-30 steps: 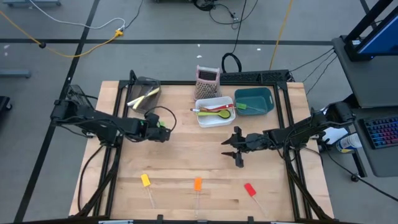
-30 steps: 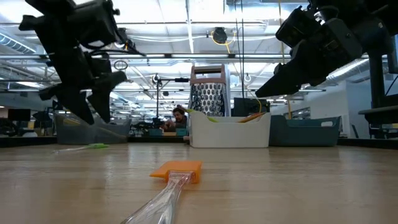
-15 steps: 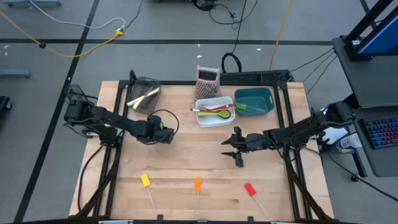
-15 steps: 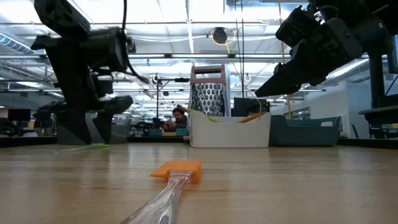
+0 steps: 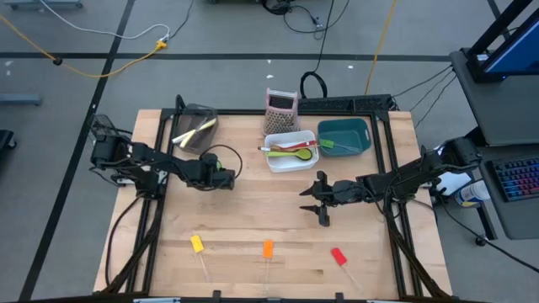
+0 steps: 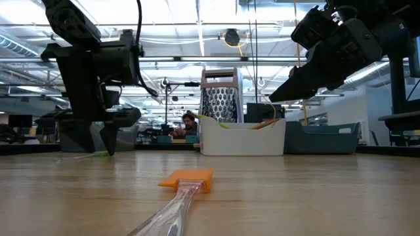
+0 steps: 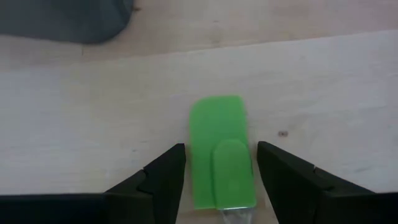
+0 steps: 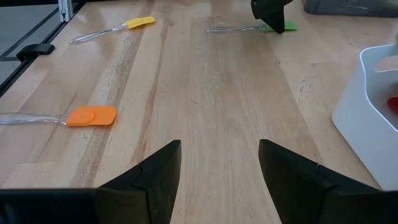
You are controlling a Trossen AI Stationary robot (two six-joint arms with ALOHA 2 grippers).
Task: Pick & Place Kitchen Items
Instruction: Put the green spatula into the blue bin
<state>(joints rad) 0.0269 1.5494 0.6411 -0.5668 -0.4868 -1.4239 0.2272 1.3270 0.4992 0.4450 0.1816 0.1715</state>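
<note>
A green-headed spatula (image 7: 219, 155) with a clear handle (image 8: 233, 28) lies flat on the wooden table. My left gripper (image 7: 221, 147) hangs over it, pointing steeply down. It is open, with one finger on each side of the green head and not touching it. My right gripper (image 5: 317, 203) waits open above the table's middle right (image 8: 217, 155) with nothing between its fingers. Three more spatulas lie flat near the front edge: yellow (image 5: 196, 244), orange (image 5: 267, 248) and red (image 5: 338, 256).
At the back stand a white bin (image 5: 290, 151) with red, green and wooden utensils, a teal bin (image 5: 344, 136), a dark mesh bin (image 5: 195, 126) and an upright grater (image 5: 281, 103). Bare wood lies between the two grippers.
My left gripper has come down toward the table, over the green spatula, rolling a little as it sank. Its fingertips now stand just above the wood. The spatula has not moved.
</note>
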